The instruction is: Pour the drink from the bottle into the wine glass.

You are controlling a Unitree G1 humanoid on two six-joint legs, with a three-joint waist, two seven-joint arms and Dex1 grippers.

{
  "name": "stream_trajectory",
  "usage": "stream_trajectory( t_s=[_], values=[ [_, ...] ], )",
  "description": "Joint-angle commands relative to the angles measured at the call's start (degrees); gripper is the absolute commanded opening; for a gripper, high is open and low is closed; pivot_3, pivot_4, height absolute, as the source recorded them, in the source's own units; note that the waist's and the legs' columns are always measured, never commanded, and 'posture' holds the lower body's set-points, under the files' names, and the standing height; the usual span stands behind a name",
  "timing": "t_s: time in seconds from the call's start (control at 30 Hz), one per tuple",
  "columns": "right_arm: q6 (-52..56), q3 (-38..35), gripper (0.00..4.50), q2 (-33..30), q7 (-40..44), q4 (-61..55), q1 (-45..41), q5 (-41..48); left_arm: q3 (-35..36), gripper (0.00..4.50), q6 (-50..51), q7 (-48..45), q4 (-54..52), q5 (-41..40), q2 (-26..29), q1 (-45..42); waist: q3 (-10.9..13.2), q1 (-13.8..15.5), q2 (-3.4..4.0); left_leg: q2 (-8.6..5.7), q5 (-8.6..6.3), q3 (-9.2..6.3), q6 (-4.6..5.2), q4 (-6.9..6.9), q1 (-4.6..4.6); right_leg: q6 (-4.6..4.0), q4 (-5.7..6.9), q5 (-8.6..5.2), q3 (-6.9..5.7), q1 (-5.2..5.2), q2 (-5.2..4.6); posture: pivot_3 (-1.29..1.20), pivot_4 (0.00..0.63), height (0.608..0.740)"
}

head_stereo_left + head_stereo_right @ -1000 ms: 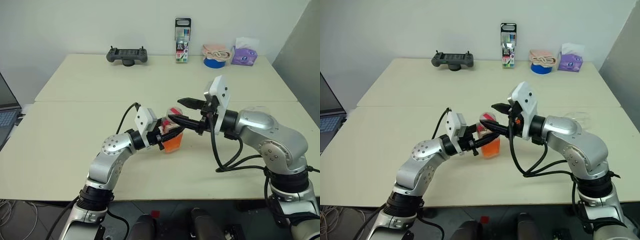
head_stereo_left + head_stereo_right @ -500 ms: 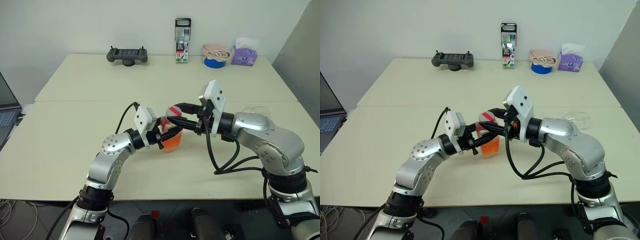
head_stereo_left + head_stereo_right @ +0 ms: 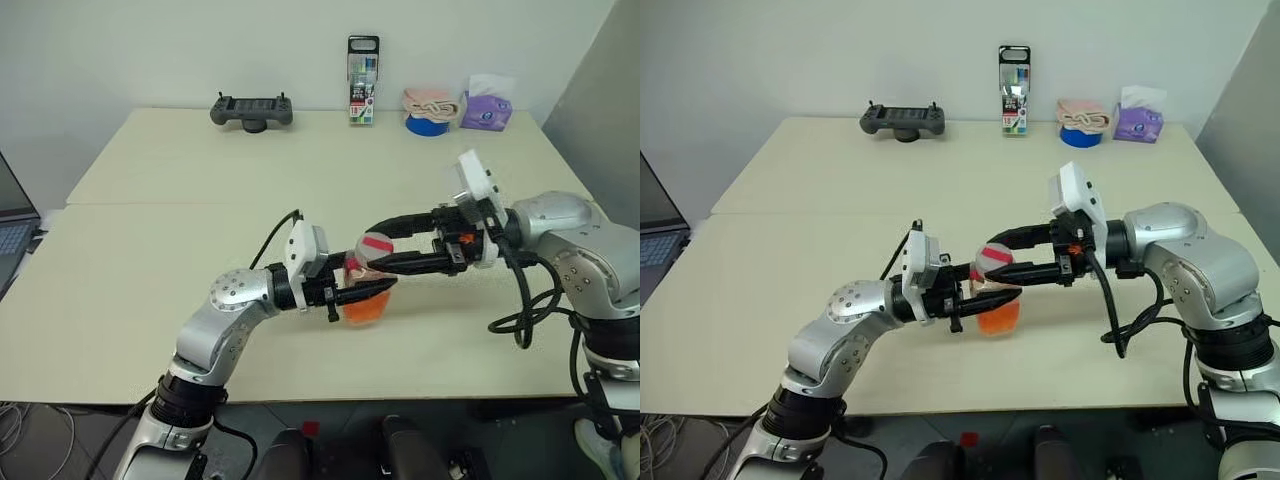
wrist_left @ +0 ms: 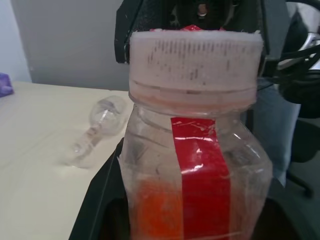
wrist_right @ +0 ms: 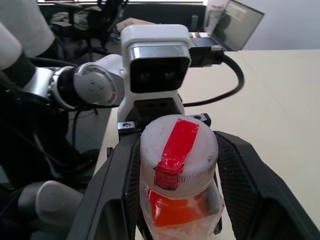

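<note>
Near the front edge of the table (image 3: 150,250), the left gripper (image 3: 362,293) holds the bottle (image 3: 366,290) by its body, fingers clamped tight, tipped toward the right gripper (image 3: 372,250), whose fingers straddle the pale cap (image 5: 178,146), narrowed about it; the wine glass (image 4: 97,131) lies on its side farther right. Cap first, I judge: grip it squarely, twist while the left hand holds steady, keep the orange drink (image 3: 998,316) level; no writing is legible, merely red tape.
</note>
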Motion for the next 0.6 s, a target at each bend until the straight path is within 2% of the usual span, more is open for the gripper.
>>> stream_trajectory(
  t_s=[0.03,0.13,0.23,0.37,0.4,0.6],
  values=[
    [-0.6,6.0,1.86,0.0,10.9,-5.8,-1.0,4.0,3.8,1.74,2.3,1.6,1.3,-1.1,1.8,-3.4,0.0,0.1,0.02,0.00,0.00,-0.02,0.00,0.01,0.00,0.00,0.02,0.00,-0.01,0.00,0.00,0.00,0.150,0.740],
    [1.5,5.0,1.86,-0.6,8.5,-4.9,-1.4,3.9,3.6,1.74,1.0,0.6,2.6,0.0,2.5,-4.0,0.0,0.2,0.02,-0.03,0.00,0.00,-0.01,0.04,-0.01,-0.02,0.01,0.01,0.01,0.01,-0.01,0.00,0.150,0.740],
    [4.5,1.1,2.84,0.7,2.4,-4.2,-2.0,5.6,3.3,1.74,-1.1,0.5,4.6,1.2,2.1,-4.7,0.0,0.3,0.02,-0.07,0.00,0.01,-0.01,0.06,-0.03,-0.02,-0.03,0.01,0.04,0.02,-0.06,0.00,0.150,0.740],
    [3.3,-1.1,4.30,1.0,-4.2,-6.6,-0.3,1.5,3.0,1.74,-4.1,1.4,6.9,2.7,0.7,-5.2,0.0,0.4,0.02,-0.07,0.01,-0.02,-0.01,0.04,-0.07,-0.10,-0.05,0.06,0.02,-0.01,-0.08,0.00,0.150,0.740],
    [3.2,-1.8,4.50,1.1,-6.0,-6.9,0.1,0.8,3.0,1.74,-4.3,1.4,7.4,2.8,0.3,-5.4,0.0,0.4,0.02,-0.07,0.01,-0.01,-0.02,0.04,-0.07,-0.11,-0.06,0.07,0.03,-0.01,-0.08,0.00,0.150,0.740],
    [6.4,-6.3,4.50,3.9,-27.1,-12.7,4.9,-5.9,2.0,1.74,-8.2,1.1,11.2,4.9,-1.8,-6.5,0.0,0.5,0.02,-0.09,0.01,-0.01,-0.02,0.04,-0.10,-0.12,-0.05,0.07,0.04,-0.03,-0.12,0.00,0.150,0.740]
  ],
)
